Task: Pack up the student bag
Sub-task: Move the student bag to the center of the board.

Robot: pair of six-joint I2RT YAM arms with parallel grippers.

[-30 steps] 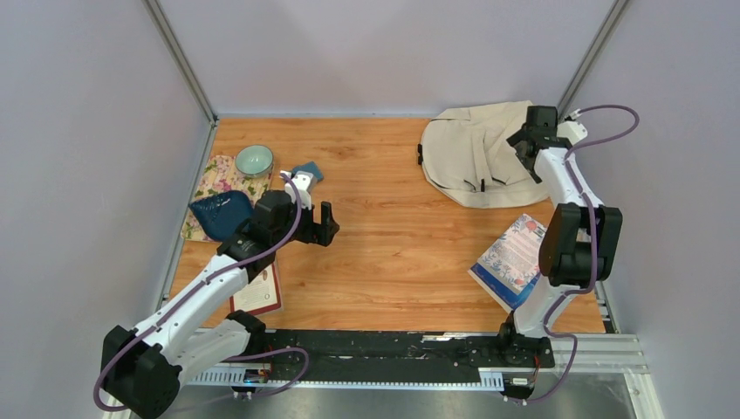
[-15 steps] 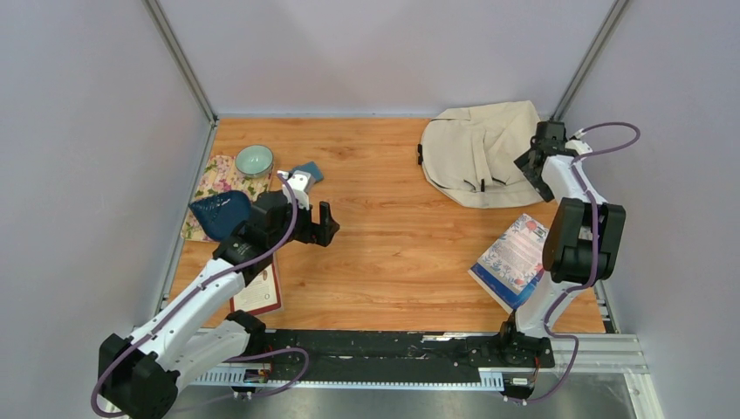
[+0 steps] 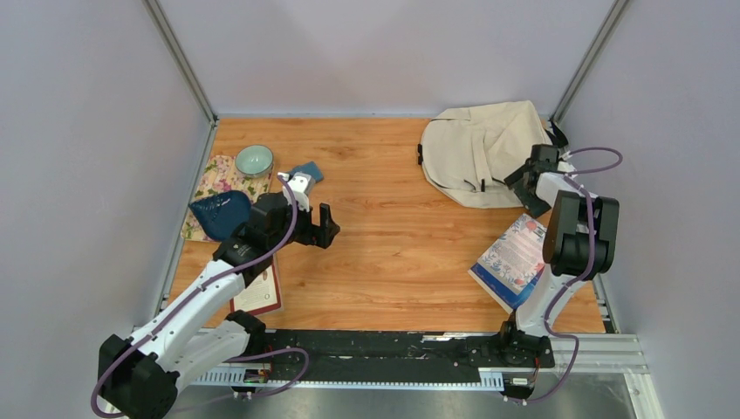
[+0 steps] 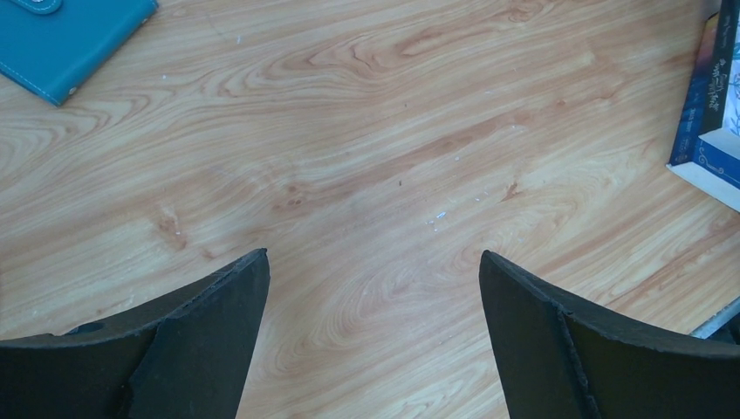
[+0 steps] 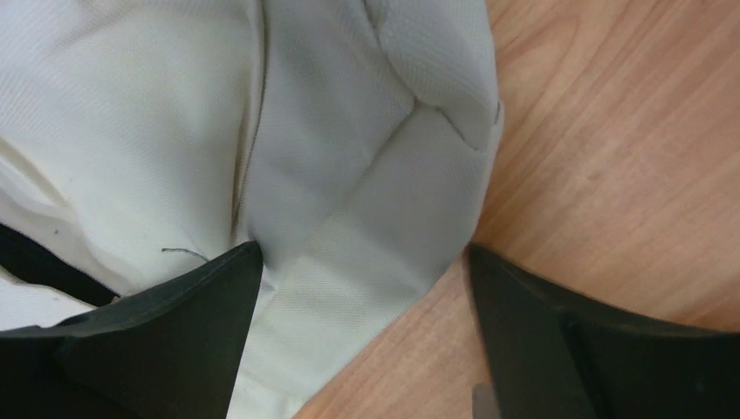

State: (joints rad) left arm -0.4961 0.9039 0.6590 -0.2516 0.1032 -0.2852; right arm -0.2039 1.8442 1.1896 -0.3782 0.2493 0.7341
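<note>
Near edge first: a pale booklet with a red-brown border (image 3: 262,295) lies flat on the wooden table (image 3: 393,236), partly under my left arm. Over on the right, a blue-spined book with a floral cover (image 3: 513,257) lies at a slant beside the right arm's upright link.

Left gripper (image 3: 318,223) hangs over bare wood left of centre, jaws spread wide, nothing between them. The wrist view confirms it: the gripper (image 4: 371,257) frames only wood grain, with the book's edge (image 4: 711,105) at the right margin and a teal pouch corner (image 4: 61,35) at top left.

Left side, further out: a dark blue folded item (image 3: 222,214) rests on a floral cloth (image 3: 218,179); I can't tell what it is. Behind it stand a pale green bowl (image 3: 254,160) and the teal pouch (image 3: 307,170).

Right gripper (image 3: 524,179) sits low at the near right edge of the student bag (image 3: 480,153), released and gripping nothing. From its wrist, the gripper (image 5: 364,253) straddles a stitched cream corner of the bag (image 5: 349,157), one finger over fabric, the other over wood just beside it. Contact unclear.

The bag lies flat at the far right corner.
</note>
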